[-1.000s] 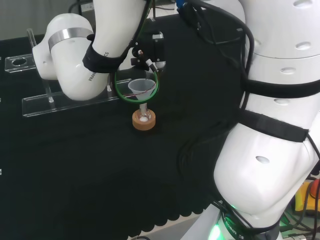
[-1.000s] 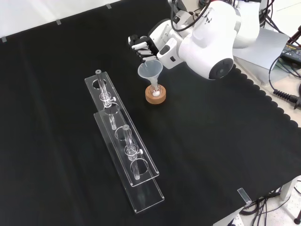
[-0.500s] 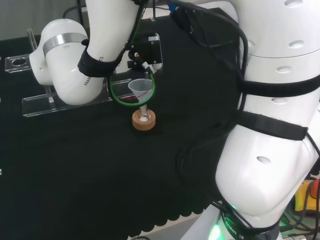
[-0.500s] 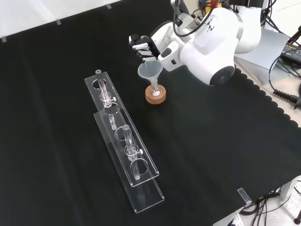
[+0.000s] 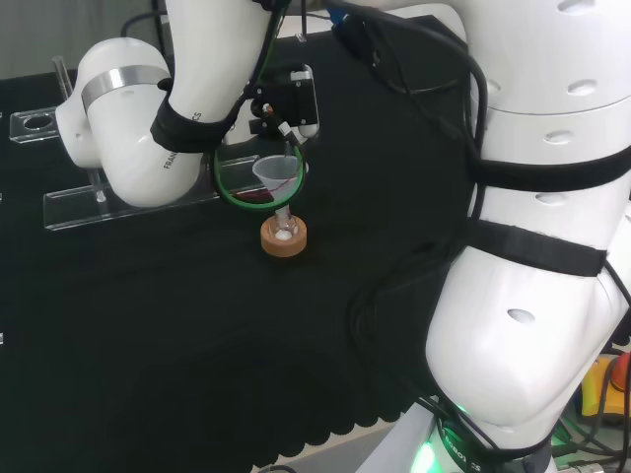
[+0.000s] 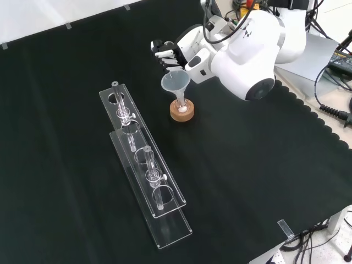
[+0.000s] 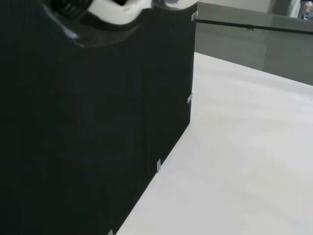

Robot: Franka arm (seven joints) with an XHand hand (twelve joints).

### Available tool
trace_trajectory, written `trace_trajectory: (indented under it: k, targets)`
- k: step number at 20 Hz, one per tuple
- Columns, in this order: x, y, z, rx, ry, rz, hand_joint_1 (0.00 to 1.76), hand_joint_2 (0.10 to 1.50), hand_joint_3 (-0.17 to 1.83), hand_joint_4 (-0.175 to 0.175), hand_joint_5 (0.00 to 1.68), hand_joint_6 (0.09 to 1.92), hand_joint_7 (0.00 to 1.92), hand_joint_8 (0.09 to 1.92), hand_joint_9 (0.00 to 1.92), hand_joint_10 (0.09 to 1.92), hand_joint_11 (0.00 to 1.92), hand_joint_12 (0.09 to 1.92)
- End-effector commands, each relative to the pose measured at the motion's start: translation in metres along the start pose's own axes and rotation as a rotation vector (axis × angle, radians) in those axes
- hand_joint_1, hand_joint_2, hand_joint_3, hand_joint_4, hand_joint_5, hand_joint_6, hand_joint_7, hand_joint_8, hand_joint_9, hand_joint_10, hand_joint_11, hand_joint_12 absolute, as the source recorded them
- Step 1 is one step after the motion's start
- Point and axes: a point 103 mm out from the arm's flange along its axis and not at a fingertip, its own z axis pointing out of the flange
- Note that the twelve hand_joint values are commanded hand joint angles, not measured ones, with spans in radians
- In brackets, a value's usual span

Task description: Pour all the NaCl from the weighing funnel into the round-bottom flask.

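Cork stand (image 6: 181, 111) | clear conical funnel (image 6: 175, 82) | black cloth (image 6: 247, 165)

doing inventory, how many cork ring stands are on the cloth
1. The round brown cork ring stand sits on the black cloth near the robot hand, under a clear funnel. Clear glassware elsewhere could hide others.

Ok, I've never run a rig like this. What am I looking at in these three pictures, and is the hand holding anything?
A white robot arm carries a black and white hand. The head view looks over the arm from behind, the front view looks down on the black cloth, and the wrist view looks past the palm. A clear plastic funnel stands in a small round-bottom flask with white powder inside, on a cork ring. Clear plastic racks lie nearby. The hand sits close behind the funnel's rim; whether it grips it, I cannot tell.
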Motion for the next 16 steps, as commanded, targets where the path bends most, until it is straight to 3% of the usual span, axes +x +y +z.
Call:
trace_trajectory:
  k: [1,9,16]
  targets:
    - [-0.004,-0.002,0.006,0.002,0.092,0.009,1.06,0.81,0.55,0.175,1.07,0.98,1.03,0.53,1.2,0.31,0.72,1.15]
    - [-0.015,-0.005,0.03,-0.034,0.338,0.018,1.06,0.81,0.55,0.175,1.07,0.98,1.04,0.52,1.21,0.31,0.73,1.14]
    - [-0.024,-0.004,0.056,-0.046,0.51,0.028,1.06,0.81,0.55,0.175,1.07,0.98,1.04,0.52,1.21,0.31,0.74,1.14]
